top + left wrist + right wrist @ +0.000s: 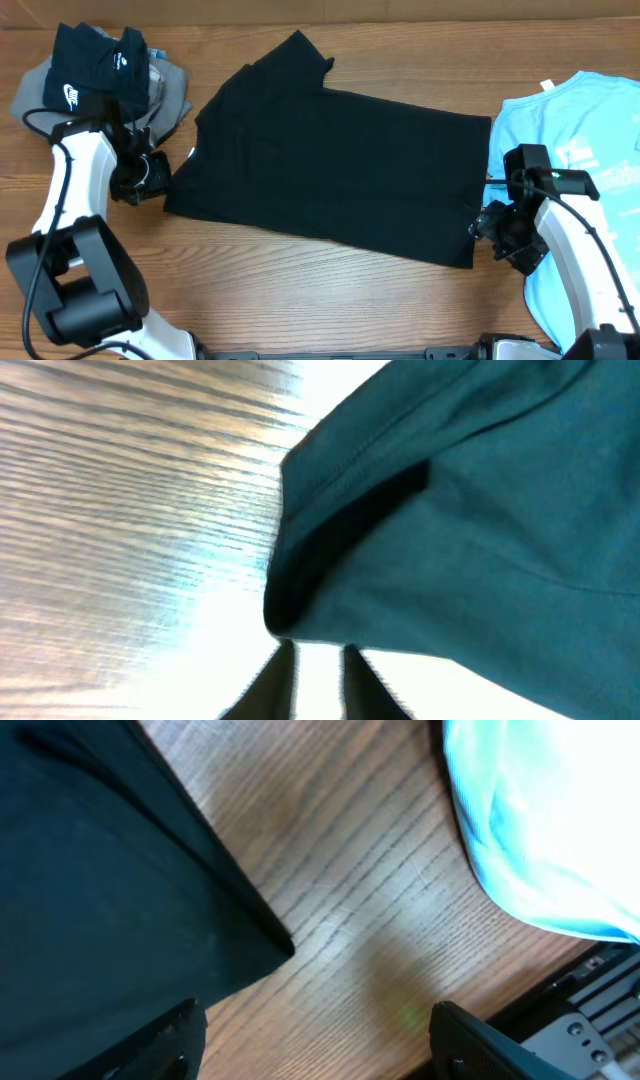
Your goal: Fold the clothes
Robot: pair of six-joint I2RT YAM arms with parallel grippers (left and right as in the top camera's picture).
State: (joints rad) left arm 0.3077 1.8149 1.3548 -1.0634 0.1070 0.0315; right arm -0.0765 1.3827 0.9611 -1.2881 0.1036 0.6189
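Observation:
The black T-shirt (pixel 330 160) lies spread flat across the middle of the table, with a sleeve pointing to the back. A small white spot shows at its left edge. My left gripper (pixel 155 175) is at that left edge. In the left wrist view its fingers (pixel 317 652) stand a narrow gap apart, with bright table between them and their tips above the table, just short of the shirt's hem (pixel 480 540). My right gripper (pixel 485 225) is at the shirt's near right corner. In the right wrist view it is wide open (pixel 315 1020) over bare wood, beside the corner (pixel 90 870).
A light blue shirt (pixel 580 130) lies at the right edge of the table and shows in the right wrist view (pixel 540 820). A black garment with a white swoosh (pixel 90 65) sits on a grey garment (pixel 170 100) at the back left.

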